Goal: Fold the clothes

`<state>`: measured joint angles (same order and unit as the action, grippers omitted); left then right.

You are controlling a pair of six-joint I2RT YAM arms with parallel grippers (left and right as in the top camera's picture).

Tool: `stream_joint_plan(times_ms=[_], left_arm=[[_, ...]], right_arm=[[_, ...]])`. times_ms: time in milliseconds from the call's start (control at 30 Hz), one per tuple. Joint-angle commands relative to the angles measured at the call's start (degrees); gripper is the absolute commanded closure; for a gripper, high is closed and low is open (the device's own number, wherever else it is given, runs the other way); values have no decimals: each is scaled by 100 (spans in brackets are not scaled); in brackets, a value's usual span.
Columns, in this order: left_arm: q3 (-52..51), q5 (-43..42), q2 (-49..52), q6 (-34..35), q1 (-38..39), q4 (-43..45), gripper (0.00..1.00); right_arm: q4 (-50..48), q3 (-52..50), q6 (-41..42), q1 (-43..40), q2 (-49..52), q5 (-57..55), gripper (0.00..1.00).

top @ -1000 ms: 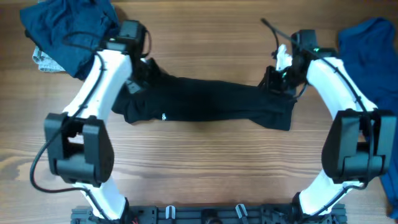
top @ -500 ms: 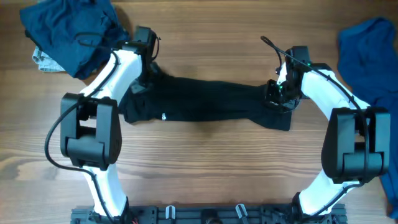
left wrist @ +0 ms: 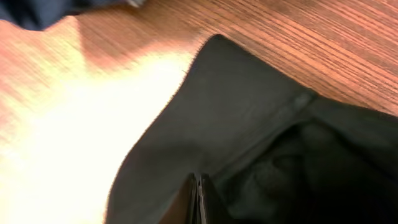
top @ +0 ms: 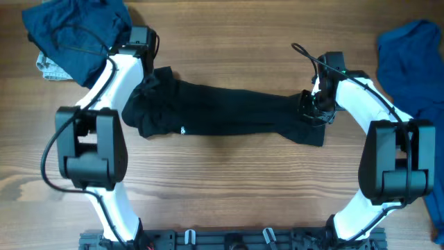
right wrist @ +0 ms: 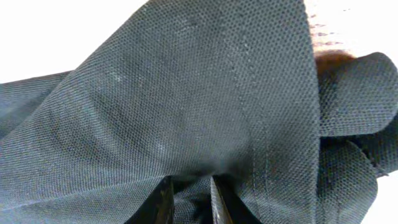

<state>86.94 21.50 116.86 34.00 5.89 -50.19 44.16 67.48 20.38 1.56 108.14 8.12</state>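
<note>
Left gripper clamps the black garment at its nine o'clock end and right gripper rests part open at its three o'clock end on a wood-grain table.

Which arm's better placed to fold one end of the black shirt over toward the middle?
Probably right. The right gripper rests part open at the flatter right end of the shirt. The left gripper is shut on it, but that end lies bunched and may need smoothing first.
</note>
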Motion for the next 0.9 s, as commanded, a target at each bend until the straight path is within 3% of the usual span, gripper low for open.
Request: stream_joint_plan(times_ms=[0, 133, 333, 467, 533, 600, 733, 867], left_arm=[[-24, -4, -1143, 549, 0, -345, 96], [-26, -1279, -1803, 367, 79, -706, 96], [-90, -1788, -1628, 326, 330, -1123, 95], [-90, -1823, -1488, 92, 649, -1119, 89], [-90, -1825, -1484, 92, 789, -1117, 80], [-90, -1825, -1484, 90, 916, -1119, 72], [-90, -1823, -1484, 72, 1064, -1147, 59], [-90, -1821, -1484, 72, 1073, -1134, 48]], right_arm=[[74, -48, 175, -39, -61, -402, 79], [197, -48, 671, -238, -59, -1224, 83], [243, 59, 352, -660, -63, -953, 80], [905, 656, 125, -732, -76, -789, 60], [1266, 1025, 31, -734, -79, -817, 33], [1591, 1311, 15, -780, -79, -809, 18], [1823, 1333, -227, -1154, -76, -586, 8], [1556, 1198, -1692, -1810, -72, 1252, 4]])
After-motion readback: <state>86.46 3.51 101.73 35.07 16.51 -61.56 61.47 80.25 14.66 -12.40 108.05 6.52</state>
